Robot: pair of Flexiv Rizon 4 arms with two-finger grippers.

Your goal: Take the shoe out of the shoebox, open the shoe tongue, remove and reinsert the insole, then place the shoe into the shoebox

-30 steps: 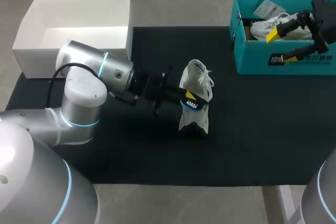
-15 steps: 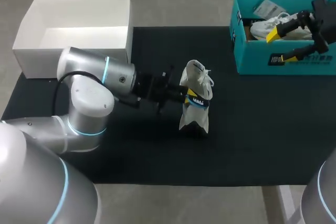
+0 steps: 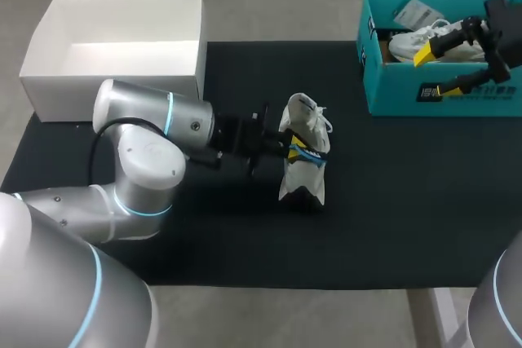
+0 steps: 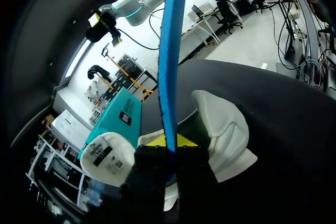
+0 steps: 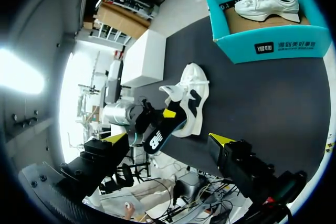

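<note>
The shoe (image 3: 303, 152) stands near the middle of the mat (image 3: 391, 218). The left gripper (image 3: 285, 151) is against its left side, with the insole (image 4: 169, 77) pinched between its fingers. At the mat's rear left corner sits a lidless box (image 3: 114, 79). At the rear right is the shoebox (image 3: 391, 95), with a second shoe (image 3: 412, 41) inside. The right gripper (image 3: 431, 73) hangs over the shoebox's front wall, its fingers spread on nothing.

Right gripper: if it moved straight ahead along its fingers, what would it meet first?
Likely the insole held by the left gripper, or the white shoe beside it. The right gripper aims at both across bare mat. Depth is unclear.
</note>
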